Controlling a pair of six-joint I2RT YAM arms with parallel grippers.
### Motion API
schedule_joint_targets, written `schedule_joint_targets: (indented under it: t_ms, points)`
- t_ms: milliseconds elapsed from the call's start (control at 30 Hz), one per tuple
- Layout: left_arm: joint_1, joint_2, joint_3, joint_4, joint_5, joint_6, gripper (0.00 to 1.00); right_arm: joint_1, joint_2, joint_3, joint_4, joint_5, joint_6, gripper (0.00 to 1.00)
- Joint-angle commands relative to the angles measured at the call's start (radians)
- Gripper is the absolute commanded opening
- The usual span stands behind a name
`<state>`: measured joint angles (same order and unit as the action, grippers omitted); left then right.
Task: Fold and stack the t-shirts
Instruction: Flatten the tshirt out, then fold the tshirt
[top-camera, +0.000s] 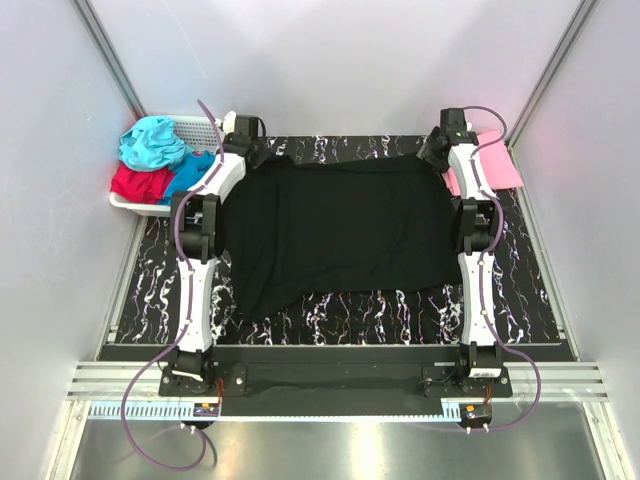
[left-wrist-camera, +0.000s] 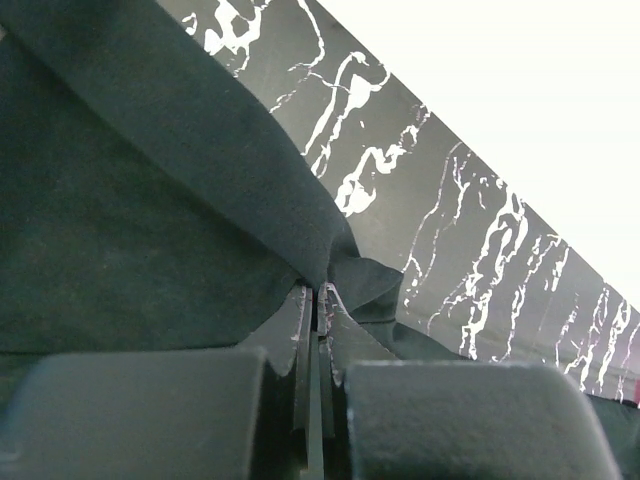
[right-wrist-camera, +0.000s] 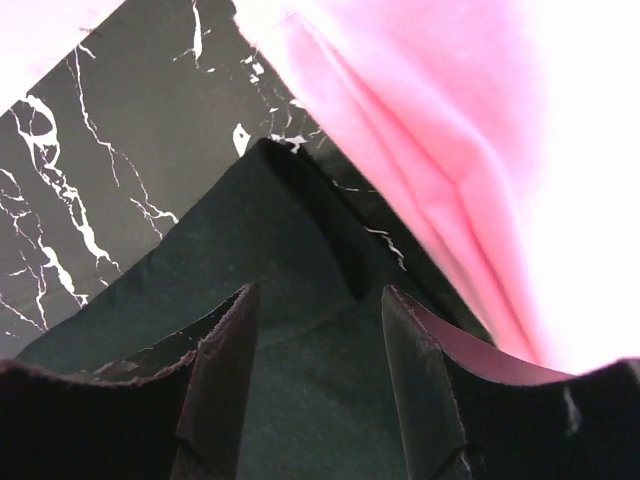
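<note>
Left fingers (left-wrist-camera: 290, 330) pinched shut on black t-shirt (left-wrist-camera: 150, 230) edge; right fingers (right-wrist-camera: 225, 370) spread wide over its corner, beside pink t-shirt (right-wrist-camera: 430, 120).

The right hand (right-wrist-camera: 319, 295) stands open over the black t-shirt (right-wrist-camera: 230, 260), beside the pink t-shirt (right-wrist-camera: 420, 110).

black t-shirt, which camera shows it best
The top view: the black t-shirt lies spread on the table, nearly all of it in sight. The left wrist view shows only a fold pinched in the shut left gripper. The right wrist view shows only a corner under the open right gripper, beside the pink t-shirt.
</note>
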<state>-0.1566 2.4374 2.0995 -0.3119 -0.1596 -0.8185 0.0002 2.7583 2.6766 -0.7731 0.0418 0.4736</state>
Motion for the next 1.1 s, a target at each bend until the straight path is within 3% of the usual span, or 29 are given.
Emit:
schedule_joint_targets:
  t_ms: [0,100,200,233,267,333,400,1067]
  points:
    - [-0.006,-0.08,-0.006,0.034,0.019,0.019,0.0,0.006,0.03,-0.011,0.052,-0.039,0.029,0.58]
    - [-0.006,-0.087,-0.004,0.033,0.015,0.022,0.0,0.006,0.035,-0.017,0.052,-0.068,0.046,0.54]
    - [-0.008,-0.09,0.001,0.033,0.015,0.025,0.0,0.006,0.038,-0.018,0.057,-0.077,0.053,0.43]
    - [-0.006,-0.09,0.001,0.034,0.015,0.025,0.0,0.006,0.04,-0.017,0.06,-0.082,0.053,0.38]
    - [-0.006,-0.09,0.002,0.033,0.015,0.025,0.0,0.006,0.041,-0.012,0.06,-0.082,0.054,0.23]
    - [-0.006,-0.092,0.002,0.034,0.014,0.027,0.0,0.006,0.04,-0.011,0.06,-0.083,0.056,0.07]
    - [-0.004,-0.095,0.001,0.033,0.012,0.025,0.0,0.006,0.032,-0.007,0.058,-0.082,0.054,0.0]
    - [0.026,-0.225,-0.004,0.048,-0.077,0.076,0.0,0.006,-0.137,-0.106,0.031,0.043,-0.079,0.0]
